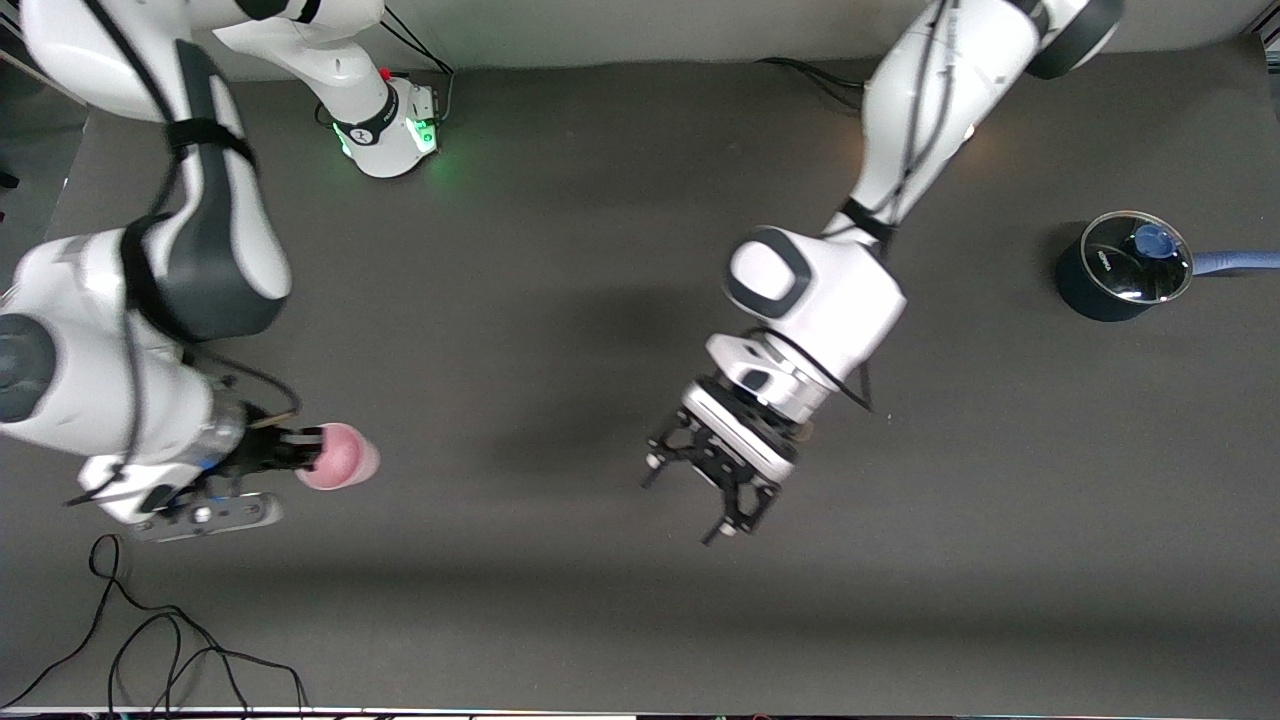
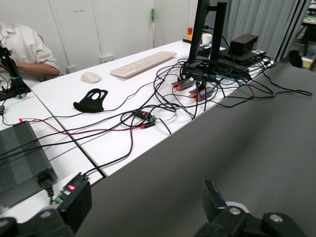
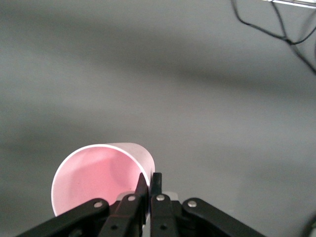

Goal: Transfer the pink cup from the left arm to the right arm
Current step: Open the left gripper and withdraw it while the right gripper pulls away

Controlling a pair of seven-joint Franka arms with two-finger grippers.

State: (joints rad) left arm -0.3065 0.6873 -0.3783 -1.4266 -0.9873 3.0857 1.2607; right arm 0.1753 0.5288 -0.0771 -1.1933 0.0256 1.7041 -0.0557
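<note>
The pink cup (image 1: pixel 342 457) hangs in my right gripper (image 1: pixel 312 450) over the dark mat at the right arm's end of the table. In the right wrist view the cup (image 3: pixel 94 177) shows its open mouth. The right gripper (image 3: pixel 149 181) is shut on its rim, one finger inside and one outside. My left gripper (image 1: pixel 684 508), with skeletal fingers, is open and empty over the middle of the mat, well apart from the cup. In the left wrist view one of its fingers (image 2: pixel 213 197) shows over bare mat, and the cup is out of that view.
A dark pot with a glass lid and a blue handle (image 1: pixel 1125 265) stands at the left arm's end. Loose black cables (image 1: pixel 150 650) lie at the table's front edge near the right arm's end. A white desk with cables and a keyboard (image 2: pixel 143 63) adjoins the mat.
</note>
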